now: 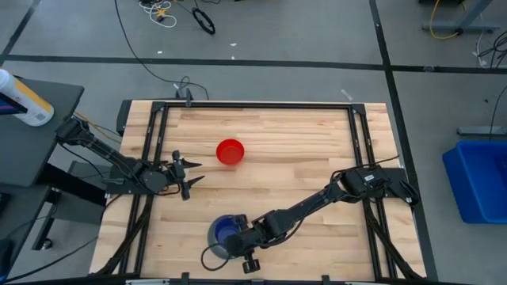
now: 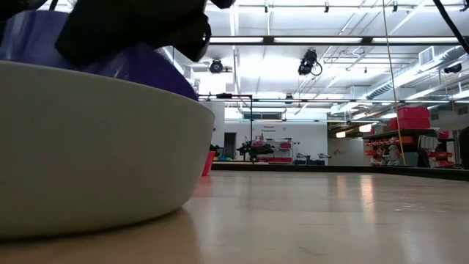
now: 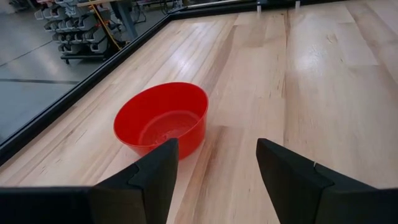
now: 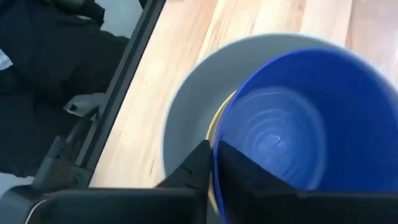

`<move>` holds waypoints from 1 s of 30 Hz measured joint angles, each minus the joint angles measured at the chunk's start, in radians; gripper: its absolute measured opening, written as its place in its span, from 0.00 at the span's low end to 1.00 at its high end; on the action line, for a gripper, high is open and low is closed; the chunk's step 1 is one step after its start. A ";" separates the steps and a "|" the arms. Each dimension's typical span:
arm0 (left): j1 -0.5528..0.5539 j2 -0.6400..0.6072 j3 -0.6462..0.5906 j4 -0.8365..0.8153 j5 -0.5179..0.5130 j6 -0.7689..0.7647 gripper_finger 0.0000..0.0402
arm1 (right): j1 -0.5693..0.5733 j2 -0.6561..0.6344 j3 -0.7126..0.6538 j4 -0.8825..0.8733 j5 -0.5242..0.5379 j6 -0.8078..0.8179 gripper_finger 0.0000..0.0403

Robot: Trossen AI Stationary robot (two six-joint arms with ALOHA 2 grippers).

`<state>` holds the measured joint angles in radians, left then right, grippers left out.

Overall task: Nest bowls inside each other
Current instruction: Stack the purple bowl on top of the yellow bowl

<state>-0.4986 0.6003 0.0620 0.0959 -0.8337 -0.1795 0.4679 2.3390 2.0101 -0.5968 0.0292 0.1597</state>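
Your right gripper (image 4: 214, 171) pinches the dark blue bowl's (image 4: 298, 130) rim, seating it in the pale grey bowl (image 1: 215, 247) by the tabletop's (image 1: 317, 150) near edge — yellow shows between them. The left gripper (image 3: 214, 174), fingers spread, faces the red bowl (image 1: 230, 152) — bare wood all around it. Readable writing: "Equipment" on the far wall.

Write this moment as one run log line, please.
right gripper: on rim of dark blue bowl, over grey bowl | yellow bowl: edge visible in grey bowl | left gripper: open, facing red bowl
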 joint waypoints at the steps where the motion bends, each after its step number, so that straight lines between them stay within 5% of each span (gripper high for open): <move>1: 0.000 0.000 0.000 0.000 0.000 0.000 0.56 | 0.000 0.000 0.004 0.002 0.000 0.000 0.14; 10: 0.000 0.000 0.000 0.000 0.000 0.000 0.56 | -0.002 0.000 0.072 -0.050 0.085 0.012 0.38; 21: 0.000 0.000 0.000 0.000 0.001 0.000 0.56 | 0.009 0.000 0.078 -0.059 0.033 0.020 0.15; 30: 0.000 0.000 0.000 0.000 0.001 0.000 0.56 | 0.009 0.013 0.078 -0.080 0.011 0.035 0.13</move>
<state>-0.4984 0.6003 0.0620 0.0959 -0.8330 -0.1799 0.4770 2.3516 2.0880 -0.6765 0.0399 0.1944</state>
